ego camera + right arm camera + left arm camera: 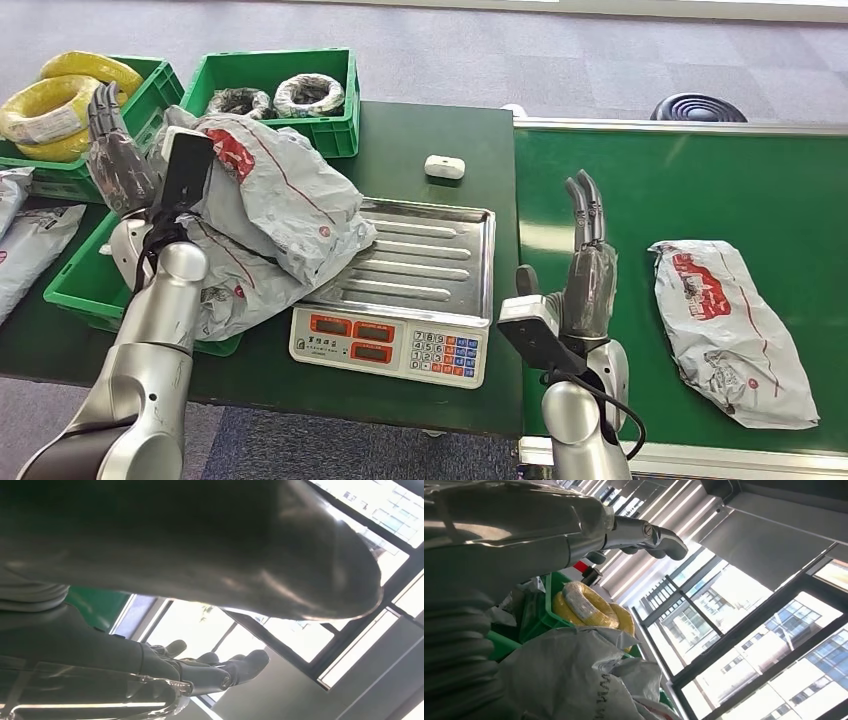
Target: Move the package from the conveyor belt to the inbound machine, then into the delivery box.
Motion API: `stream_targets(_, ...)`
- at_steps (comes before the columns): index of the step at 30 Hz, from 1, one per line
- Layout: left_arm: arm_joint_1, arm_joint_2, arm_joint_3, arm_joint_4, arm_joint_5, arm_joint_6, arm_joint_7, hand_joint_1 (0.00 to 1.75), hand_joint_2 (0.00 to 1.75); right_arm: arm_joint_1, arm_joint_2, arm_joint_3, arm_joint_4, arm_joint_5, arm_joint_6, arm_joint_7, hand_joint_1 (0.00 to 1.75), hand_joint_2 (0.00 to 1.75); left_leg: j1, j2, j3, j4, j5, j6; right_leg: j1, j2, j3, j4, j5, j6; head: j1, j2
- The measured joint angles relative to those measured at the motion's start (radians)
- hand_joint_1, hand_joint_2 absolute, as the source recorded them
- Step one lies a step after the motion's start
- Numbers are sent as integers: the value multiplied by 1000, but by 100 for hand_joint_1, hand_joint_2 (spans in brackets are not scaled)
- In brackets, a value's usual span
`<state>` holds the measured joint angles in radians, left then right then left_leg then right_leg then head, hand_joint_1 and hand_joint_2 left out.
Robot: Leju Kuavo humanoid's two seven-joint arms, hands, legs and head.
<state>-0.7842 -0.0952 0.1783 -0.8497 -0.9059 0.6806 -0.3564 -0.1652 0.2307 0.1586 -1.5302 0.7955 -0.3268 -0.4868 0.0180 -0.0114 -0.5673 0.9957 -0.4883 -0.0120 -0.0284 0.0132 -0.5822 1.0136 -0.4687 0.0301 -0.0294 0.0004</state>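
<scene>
Left hand [118,160] raised, fingers straight, holding nothing beside the bag-stuffed delivery box [70,285]; scale [400,300] tray bare; right hand [588,270] upright, empty, package [735,330] on conveyor belt [680,190] well apart—risk: slick bag slips from grasp.

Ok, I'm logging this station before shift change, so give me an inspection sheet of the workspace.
Surface: dark green table; green conveyor belt to its right.
Job's things: grey package lying flat on the belt; scale tray bare; delivery box piled with packages.
Clutter: small white device; back crates with yellow coils and grey coils.
Hands: left hand raised above the box, right hand at the belt's edge, both holding nothing.
Cables: black cable at the right wrist.
Surroundings: grey carpet; windows in the wrist views.
</scene>
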Motion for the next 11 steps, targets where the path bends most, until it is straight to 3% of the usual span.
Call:
stream_targets(4, 37, -26, -23, -96, 111, 6, -89, 0, 0, 0, -2, 1, 5, -2, -27, 0, 0, 0, 0, 0, 0, 0, 0, 0, 0, 0, 0, 0, 0, 0, 0, 0)
stream_targets(11, 123, -80, -88, -385, 275, 10, -189, 0, 0, 2, -4, -2, 6, -32, -112, -13, 0, 0, 0, 0, 0, 0, 0, 0, 0, 0, 0, 0, 0, 0, 0, 0)
